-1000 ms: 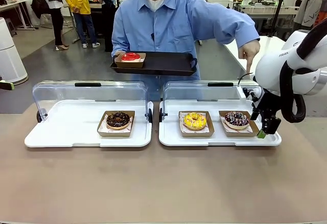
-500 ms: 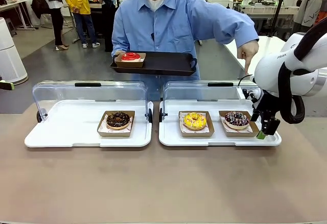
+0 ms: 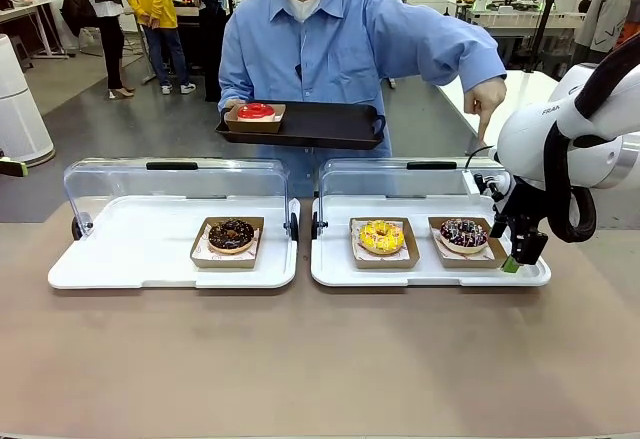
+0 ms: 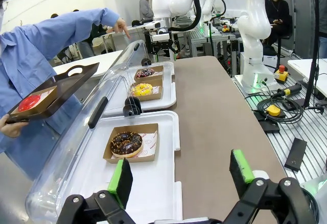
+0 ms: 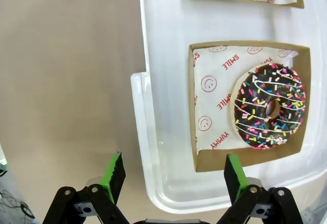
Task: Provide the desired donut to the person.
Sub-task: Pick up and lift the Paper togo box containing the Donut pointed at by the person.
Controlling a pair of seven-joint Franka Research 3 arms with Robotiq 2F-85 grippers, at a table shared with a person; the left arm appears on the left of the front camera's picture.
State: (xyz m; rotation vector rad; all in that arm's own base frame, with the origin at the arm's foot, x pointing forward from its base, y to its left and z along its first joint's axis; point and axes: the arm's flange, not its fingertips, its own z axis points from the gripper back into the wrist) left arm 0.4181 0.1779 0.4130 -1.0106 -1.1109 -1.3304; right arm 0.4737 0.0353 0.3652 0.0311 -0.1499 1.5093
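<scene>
Sprinkled donut is pointed out by the person's hand; the right gripper is held beside it, spread, empty.

The right arm is glossy white and rounded, a black cable looping off it. The left gripper and right gripper are black, each with 2 green pads. The person wears a light blue button-up shirt, white tee, white mask.

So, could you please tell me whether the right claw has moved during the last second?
No, not noticeably: the right claw stays open beside the sprinkled chocolate donut, at the white tray's right end.
</scene>
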